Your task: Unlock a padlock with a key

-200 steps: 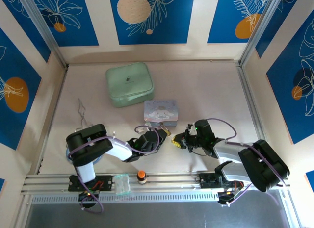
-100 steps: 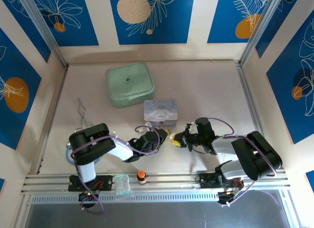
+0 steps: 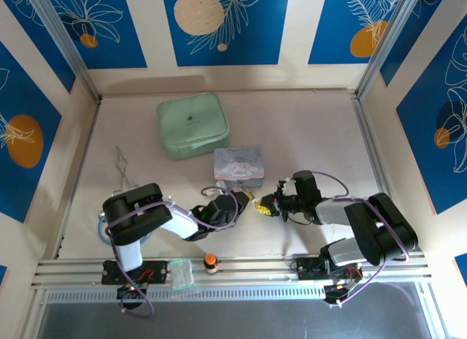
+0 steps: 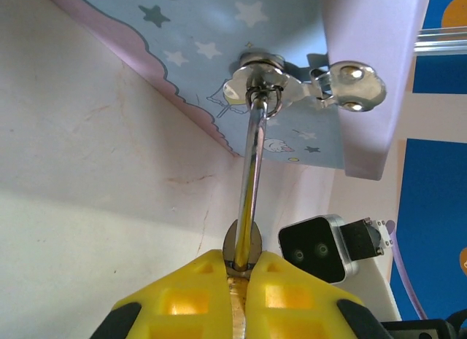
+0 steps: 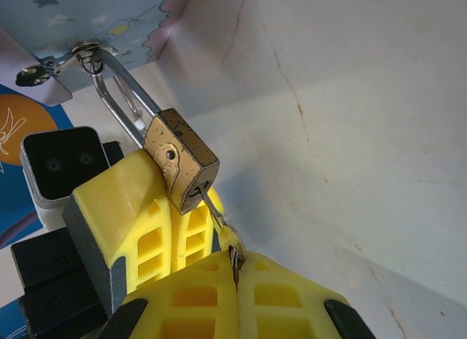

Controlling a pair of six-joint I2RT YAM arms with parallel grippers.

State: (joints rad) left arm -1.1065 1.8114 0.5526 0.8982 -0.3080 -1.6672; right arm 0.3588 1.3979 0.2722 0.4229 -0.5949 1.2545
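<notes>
The brass padlock (image 5: 179, 160) hangs by its silver shackle (image 5: 120, 91) from the hasp (image 4: 255, 69) of the pastel cartoon tin (image 3: 238, 165). My left gripper (image 4: 239, 262) is shut on the padlock body, and the shackle (image 4: 252, 164) rises from between its yellow fingers (image 5: 139, 215). The thin key (image 5: 219, 222) sits in the keyhole at the padlock's bottom. My right gripper (image 5: 236, 270) is shut on the key's head. From above, both grippers meet just below the tin's front edge, left gripper (image 3: 246, 199) facing right gripper (image 3: 264, 205).
A mint-green case (image 3: 193, 125) lies behind the tin. A small orange-capped bottle (image 3: 211, 262) and a clear container (image 3: 180, 273) stand at the near rail. Thin forceps (image 3: 120, 164) lie at the left. Walls enclose the table on three sides.
My right arm's wrist has shifted slightly up and right and its elbow has folded in, the gripper staying on the key. The left arm and padlock have held still.
</notes>
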